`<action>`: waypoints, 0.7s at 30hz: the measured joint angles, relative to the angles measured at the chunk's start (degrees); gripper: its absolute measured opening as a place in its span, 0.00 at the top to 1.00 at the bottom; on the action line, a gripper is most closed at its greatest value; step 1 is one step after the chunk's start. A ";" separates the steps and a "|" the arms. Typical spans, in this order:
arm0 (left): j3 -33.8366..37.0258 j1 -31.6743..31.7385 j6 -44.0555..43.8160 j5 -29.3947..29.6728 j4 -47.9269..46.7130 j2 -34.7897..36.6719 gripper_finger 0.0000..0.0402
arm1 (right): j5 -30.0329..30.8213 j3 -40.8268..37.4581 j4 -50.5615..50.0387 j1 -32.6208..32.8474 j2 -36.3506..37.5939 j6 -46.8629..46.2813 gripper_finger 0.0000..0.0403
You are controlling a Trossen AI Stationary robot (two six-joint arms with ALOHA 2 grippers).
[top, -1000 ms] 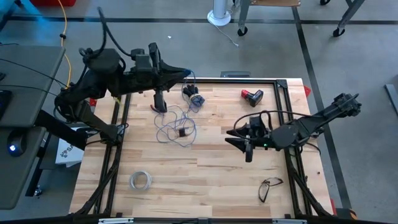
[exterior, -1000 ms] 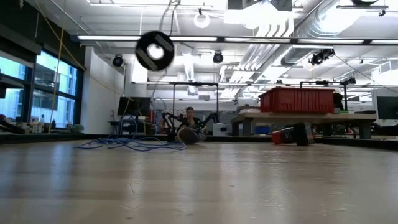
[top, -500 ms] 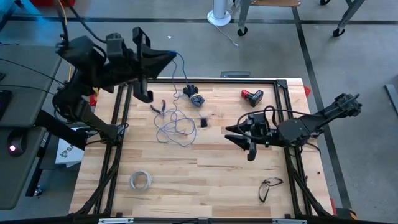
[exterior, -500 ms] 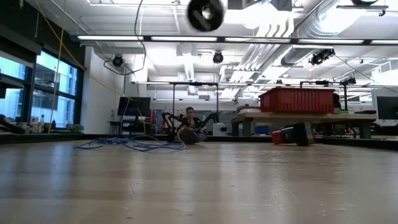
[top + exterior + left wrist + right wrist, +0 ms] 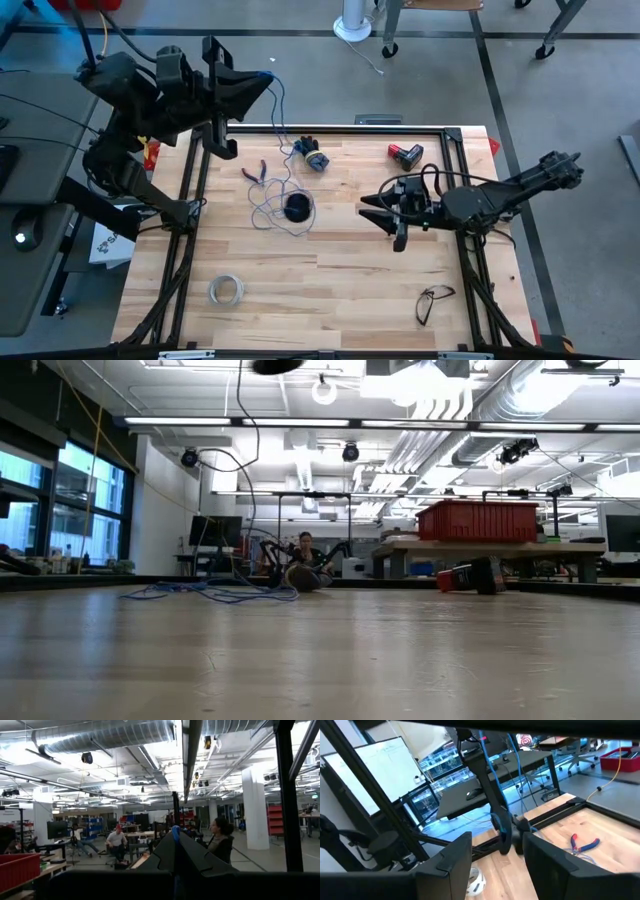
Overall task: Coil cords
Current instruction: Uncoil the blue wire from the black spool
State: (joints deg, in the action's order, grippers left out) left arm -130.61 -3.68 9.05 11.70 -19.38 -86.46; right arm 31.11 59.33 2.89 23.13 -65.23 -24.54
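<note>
My left gripper [image 5: 268, 79] is raised high beyond the table's far left corner, shut on the thin bluish wire [image 5: 282, 125]. The wire drops from it to loose loops [image 5: 272, 203] lying on the wood. The small dark spool [image 5: 297, 208] dangles on the wire, well above the table; it shows at the low view's top edge [image 5: 278, 365] and edge-on in the right wrist view [image 5: 501, 834]. My right gripper [image 5: 383, 214] hovers open over the table's right half, pointing level toward the spool and apart from it. My left gripper pinches the thin wire [image 5: 175, 831] between the tips of its two shut fingers. The fingers slant upward, pointing toward the table's right. The wire hangs below them, slack, carrying the spool clear of the table, and its lower loops [image 5: 210, 592] rest on the wood.
A dark-blue bundle [image 5: 312, 156] and red-handled pliers [image 5: 255, 173] lie near the far edge, with a red-black battery [image 5: 405, 155] to their right. A whitish tape ring [image 5: 226, 290] sits near left and glasses [image 5: 432, 302] near right. The black frame rail [image 5: 330, 129] borders the far edge.
My left gripper has risen, drawn back past the far left corner and tipped upward, staying shut on the wire. The spool has been hoisted higher, swinging as it goes. Part of the wire has lifted off the wood, while the lower loops stay on the table.
</note>
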 joint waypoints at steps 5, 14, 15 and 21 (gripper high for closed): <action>0.00 0.02 -2.75 -0.18 0.20 -0.30 1.00 | -0.15 -0.02 0.56 -1.03 -0.53 5.13 0.58; -0.02 0.01 -4.52 -1.77 3.68 -2.36 1.00 | -2.33 -0.02 5.92 -4.47 -4.10 12.45 0.58; -0.02 0.02 -4.52 -2.07 4.41 -2.55 1.00 | -2.38 -0.02 6.72 -4.70 -4.52 13.43 0.58; -0.02 0.00 -4.54 -2.40 6.65 -3.63 1.00 | -2.51 1.46 8.86 -6.57 -7.42 16.57 0.58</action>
State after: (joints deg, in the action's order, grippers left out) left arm -130.63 -3.68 4.51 9.30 -12.73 -90.09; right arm 28.61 60.79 11.75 16.56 -72.65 -7.97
